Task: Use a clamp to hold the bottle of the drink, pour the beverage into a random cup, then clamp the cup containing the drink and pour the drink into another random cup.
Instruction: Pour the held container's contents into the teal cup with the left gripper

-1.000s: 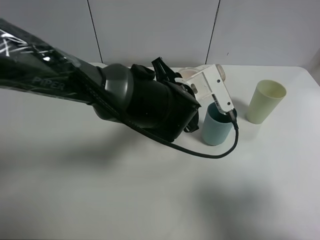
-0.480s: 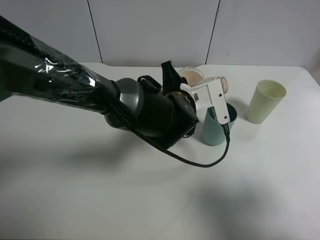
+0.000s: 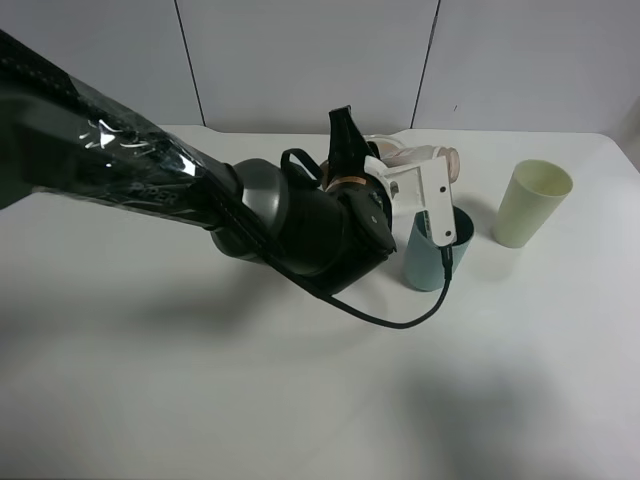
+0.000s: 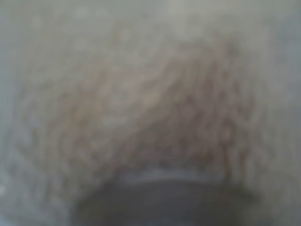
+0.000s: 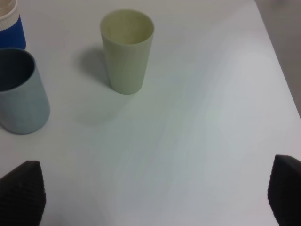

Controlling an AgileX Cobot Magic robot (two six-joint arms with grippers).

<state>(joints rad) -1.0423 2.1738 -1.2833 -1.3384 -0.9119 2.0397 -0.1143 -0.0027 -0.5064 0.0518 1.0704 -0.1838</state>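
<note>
As the left gripper (image 3: 374,150) has swung in toward the blue-and-white cup (image 5: 8,27) behind the blue cup (image 3: 430,265), its grip cannot be judged; the right gripper (image 5: 153,190) hangs spread wide. Pouring appears unstarted.

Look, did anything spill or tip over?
No spill shows. The blue cup and the pale green cup both stand upright on a dry table. The only odd thing: the left wrist view is all blur, likely too close to something.
</note>
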